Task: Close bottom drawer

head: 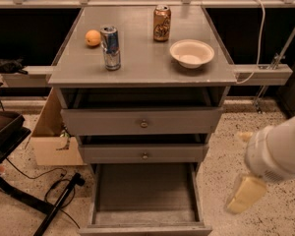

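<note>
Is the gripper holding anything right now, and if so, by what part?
Nothing is held: the gripper hangs in the air to the right of the open bottom drawer, apart from it.
</note>
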You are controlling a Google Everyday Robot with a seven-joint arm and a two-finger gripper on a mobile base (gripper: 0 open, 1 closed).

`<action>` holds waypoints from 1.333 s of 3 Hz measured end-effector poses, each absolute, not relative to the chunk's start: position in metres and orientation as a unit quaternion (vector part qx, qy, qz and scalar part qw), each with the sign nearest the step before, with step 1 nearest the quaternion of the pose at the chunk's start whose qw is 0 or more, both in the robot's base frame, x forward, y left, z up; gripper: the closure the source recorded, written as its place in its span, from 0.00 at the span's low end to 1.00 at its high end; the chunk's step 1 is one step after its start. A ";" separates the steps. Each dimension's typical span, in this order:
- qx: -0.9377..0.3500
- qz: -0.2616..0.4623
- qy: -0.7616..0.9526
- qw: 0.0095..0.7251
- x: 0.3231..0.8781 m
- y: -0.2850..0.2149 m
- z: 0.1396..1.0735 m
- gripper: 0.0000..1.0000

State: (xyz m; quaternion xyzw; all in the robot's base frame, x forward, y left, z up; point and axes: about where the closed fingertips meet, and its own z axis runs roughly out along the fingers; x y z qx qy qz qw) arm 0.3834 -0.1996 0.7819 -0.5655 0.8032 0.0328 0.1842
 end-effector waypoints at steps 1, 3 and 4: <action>-0.544 0.075 0.823 0.146 0.362 -0.203 0.680 0.00; -0.542 0.088 0.825 0.134 0.355 -0.200 0.654 0.00; -0.555 0.107 0.814 0.136 0.345 -0.186 0.618 0.00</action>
